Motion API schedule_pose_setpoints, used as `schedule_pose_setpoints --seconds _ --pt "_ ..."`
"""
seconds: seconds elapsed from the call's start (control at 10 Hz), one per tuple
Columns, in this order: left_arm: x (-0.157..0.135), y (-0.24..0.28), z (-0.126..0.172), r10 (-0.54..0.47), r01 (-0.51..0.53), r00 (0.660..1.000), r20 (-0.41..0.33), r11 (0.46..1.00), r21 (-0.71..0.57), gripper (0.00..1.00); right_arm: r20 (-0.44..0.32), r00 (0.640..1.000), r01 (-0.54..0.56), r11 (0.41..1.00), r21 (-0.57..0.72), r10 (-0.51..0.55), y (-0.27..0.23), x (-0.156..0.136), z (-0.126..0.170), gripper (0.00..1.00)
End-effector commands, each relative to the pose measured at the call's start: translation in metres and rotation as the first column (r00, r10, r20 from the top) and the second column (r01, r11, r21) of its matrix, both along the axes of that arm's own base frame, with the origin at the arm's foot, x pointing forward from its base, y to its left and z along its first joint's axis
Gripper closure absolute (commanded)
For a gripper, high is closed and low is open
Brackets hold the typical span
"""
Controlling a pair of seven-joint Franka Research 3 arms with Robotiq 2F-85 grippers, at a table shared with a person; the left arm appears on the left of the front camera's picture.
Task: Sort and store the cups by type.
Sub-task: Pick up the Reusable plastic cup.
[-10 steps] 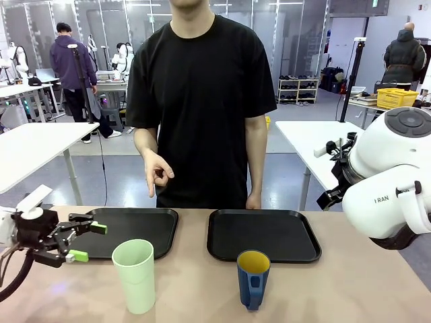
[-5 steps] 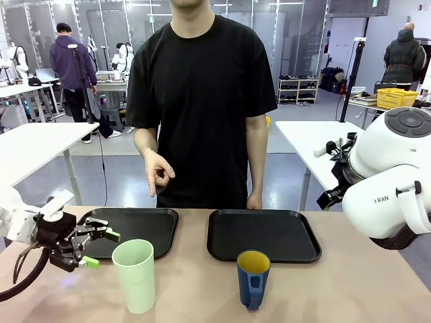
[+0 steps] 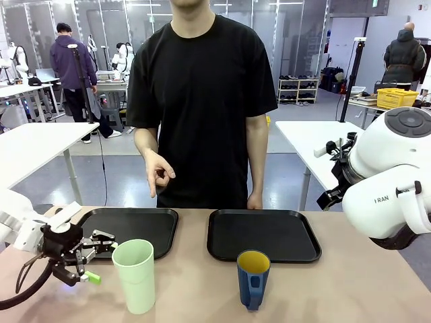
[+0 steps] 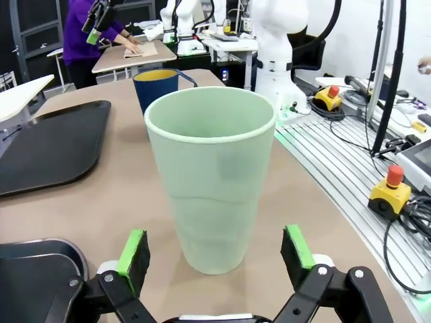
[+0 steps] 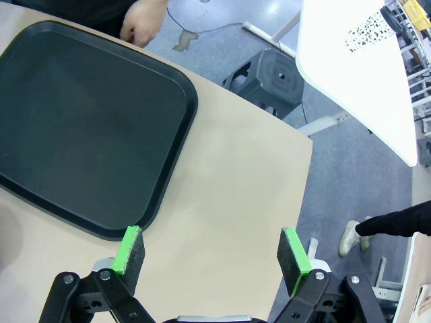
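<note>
While the left end effector (image 3: 101,261) is hovering low over the bench (image 3: 195,296) on the robot's left side, its fingers are standing spread wide, released and gripping nothing. In the left wrist view the green pads (image 4: 133,250) are flanking the lower part of the pale mint-green tumbler (image 3: 137,276), with a clear gap showing on each side, so no contact. The tumbler is standing upright on the bare bench, just on the robot's side of the left tray (image 3: 145,222), near that tray's inner front corner. The dark blue mug (image 3: 253,277), yellow inside, is standing upright well apart from the tumbler toward the middle of the bench, just in front of the right tray (image 3: 269,235), with its handle pointing toward the robot. The right arm (image 3: 390,182) is hanging high at the robot's right. The right end effector (image 5: 213,250) is likewise released, pads wide apart with nothing between them, and it is looking down on the outer corner of the right tray and the bare bench beside it. The person (image 3: 202,101) is standing at the far side in a black T-shirt, holding one hand (image 3: 158,176) raised with curled fingers above the left tray and letting the other hand (image 3: 254,200) hang by the far edge of the right tray
</note>
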State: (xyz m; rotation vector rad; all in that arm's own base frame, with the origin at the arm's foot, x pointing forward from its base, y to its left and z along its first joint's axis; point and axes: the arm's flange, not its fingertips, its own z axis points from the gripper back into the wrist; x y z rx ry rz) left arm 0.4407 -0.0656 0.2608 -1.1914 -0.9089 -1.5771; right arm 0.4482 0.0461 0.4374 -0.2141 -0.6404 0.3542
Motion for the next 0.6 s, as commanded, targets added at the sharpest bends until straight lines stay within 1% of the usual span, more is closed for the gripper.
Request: schedule_pose_setpoints --seconds 0.0,0.3,0.5 --pt "0.001 -0.009 -0.012 -0.007 0.007 1.000 0.004 1.000 -0.024 0.00 -0.001 1.000 -0.008 1.000 -0.008 0.008 0.000 0.000 -0.001 0.00" --pt "-0.001 -0.025 -0.019 -0.048 0.048 0.999 0.003 0.998 -0.049 0.00 -0.001 1.000 -0.008 1.000 -0.008 0.008 0.000 0.000 -0.001 0.00" --pt "-0.002 -0.039 -0.023 -0.057 0.057 0.998 0.003 0.996 -0.072 0.00 -0.001 1.000 -0.008 1.000 -0.008 0.008 0.000 0.000 -0.001 0.00"
